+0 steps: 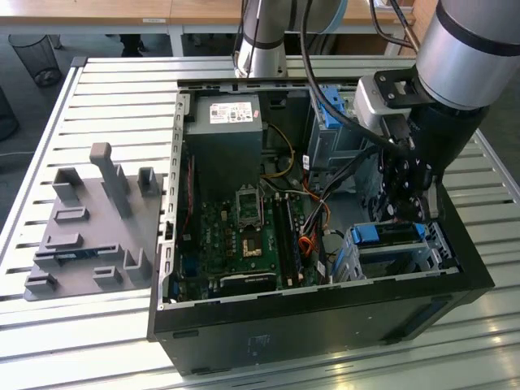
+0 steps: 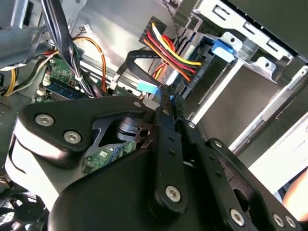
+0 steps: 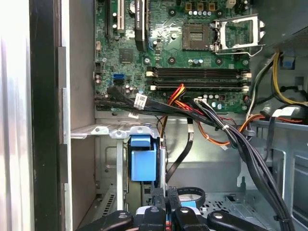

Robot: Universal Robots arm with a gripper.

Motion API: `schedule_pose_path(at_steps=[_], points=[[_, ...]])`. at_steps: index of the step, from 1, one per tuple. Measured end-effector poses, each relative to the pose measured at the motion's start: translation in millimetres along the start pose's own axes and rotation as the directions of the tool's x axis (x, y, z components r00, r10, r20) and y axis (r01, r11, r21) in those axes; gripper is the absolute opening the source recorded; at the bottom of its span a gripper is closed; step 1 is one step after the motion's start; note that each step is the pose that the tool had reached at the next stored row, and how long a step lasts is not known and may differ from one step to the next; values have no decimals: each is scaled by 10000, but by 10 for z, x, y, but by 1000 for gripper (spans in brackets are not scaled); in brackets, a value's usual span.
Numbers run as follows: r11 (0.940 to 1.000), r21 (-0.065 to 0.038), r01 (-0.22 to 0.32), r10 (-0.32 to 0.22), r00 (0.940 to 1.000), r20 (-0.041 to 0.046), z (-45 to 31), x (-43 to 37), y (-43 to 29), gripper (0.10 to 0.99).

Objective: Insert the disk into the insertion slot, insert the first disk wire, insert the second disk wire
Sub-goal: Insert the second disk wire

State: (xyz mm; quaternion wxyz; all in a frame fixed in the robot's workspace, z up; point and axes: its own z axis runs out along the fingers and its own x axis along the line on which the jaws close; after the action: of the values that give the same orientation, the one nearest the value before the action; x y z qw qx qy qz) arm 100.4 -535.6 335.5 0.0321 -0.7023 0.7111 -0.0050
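The disk (image 1: 388, 235), framed by its blue carrier, lies inside the insertion slot (image 1: 422, 258), the low silver cage at the case's corner on the exterior view's right. My gripper (image 1: 410, 213) hangs just above the disk's inner end. In the second wrist view the gripper (image 2: 167, 91) is shut on the light-blue plug (image 2: 147, 86) of a flat black disk wire (image 2: 131, 58). Beside it, a red, yellow and black disk wire (image 2: 168, 48) ends in a black plug (image 2: 195, 73) at the disk's blue carrier (image 2: 222, 48). The first wrist view shows the gripper (image 3: 168, 196) next to the blue carrier (image 3: 143, 161).
The open computer case holds a motherboard (image 1: 244, 236), a power supply (image 1: 223, 138) and a taller grey bay with a blue latch (image 1: 333, 122). A bundle of black cables (image 3: 231, 134) crosses close to the gripper. A grey fixture plate (image 1: 89, 236) lies on the table at the exterior view's left.
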Motion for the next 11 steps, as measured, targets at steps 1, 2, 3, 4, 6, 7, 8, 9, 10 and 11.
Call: schedule_pose_path(at_steps=[1,2,3,4,6,7,8,9,10,11], points=[[10000,0,-1,1,10000,21,-1,19,0,149],[10000,-1,-2,2,10000,27,-2,35,0,149],[10000,-1,-2,2,10000,27,-2,42,0,149],[10000,-1,-2,2,10000,27,-2,47,0,149],[10000,-1,-1,1,10000,27,-2,56,-1,149],[10000,-1,2,-2,10000,28,-3,60,-1,149],[10000,-1,17,-17,10000,29,-3,66,-1,149],[10000,-2,39,-39,10000,30,-2,75,-1,149],[10000,-3,59,-59,10000,31,-2,83,-1,149],[10000,-4,73,-73,10000,32,-2,91,-1,149]])
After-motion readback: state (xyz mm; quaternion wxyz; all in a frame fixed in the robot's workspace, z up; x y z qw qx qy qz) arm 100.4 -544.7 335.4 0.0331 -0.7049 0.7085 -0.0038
